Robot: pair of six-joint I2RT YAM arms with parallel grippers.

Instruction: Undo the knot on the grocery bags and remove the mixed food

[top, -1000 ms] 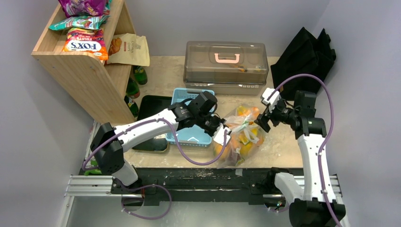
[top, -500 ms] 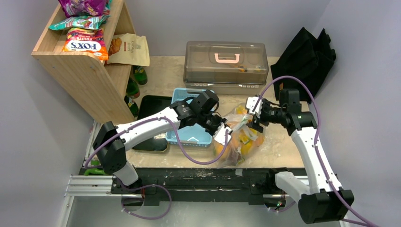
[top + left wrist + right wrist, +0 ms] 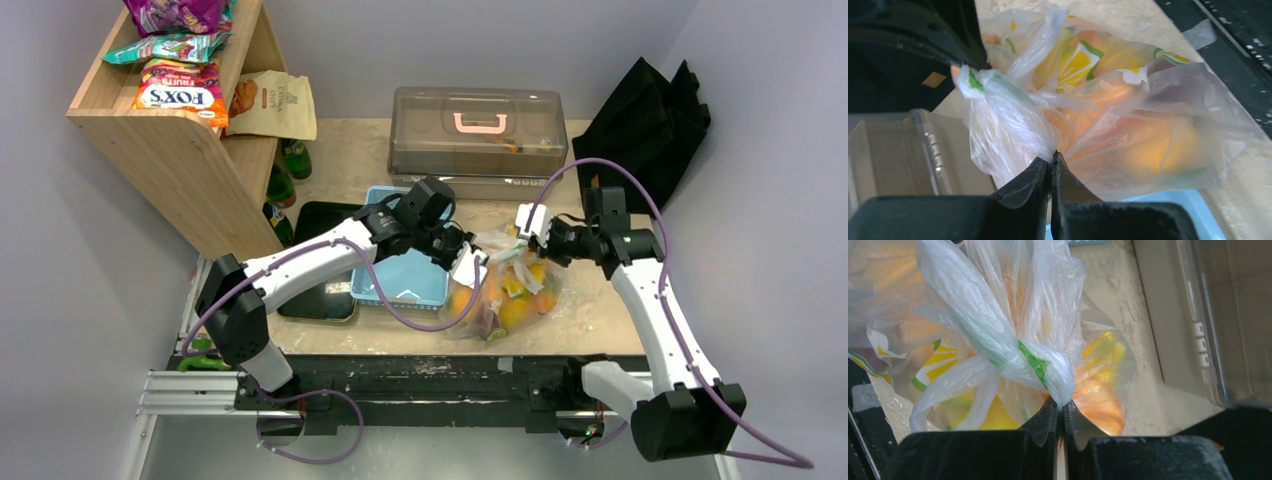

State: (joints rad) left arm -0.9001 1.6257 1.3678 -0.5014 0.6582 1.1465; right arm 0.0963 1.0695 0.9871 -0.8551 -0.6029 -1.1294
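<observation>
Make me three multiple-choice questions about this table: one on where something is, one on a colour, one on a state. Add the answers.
1. Seen from above, where is the blue basket?
A) on the wooden shelf
B) between the black tray and the plastic bag
C) inside the black cloth bag

2. What colour is the handle on the clear box?
A) pink
B) green
C) white

3. What state is the bag's knot in?
A) undone, with the bag open
B) tied, pinched by the right fingers
C) cut off

Answers:
1 B: the basket has the tray on one side and the bag on the other.
2 A: the handle on the lid is plainly pink.
3 B: the right wrist view shows the fingers shut on the tied knot.
</observation>
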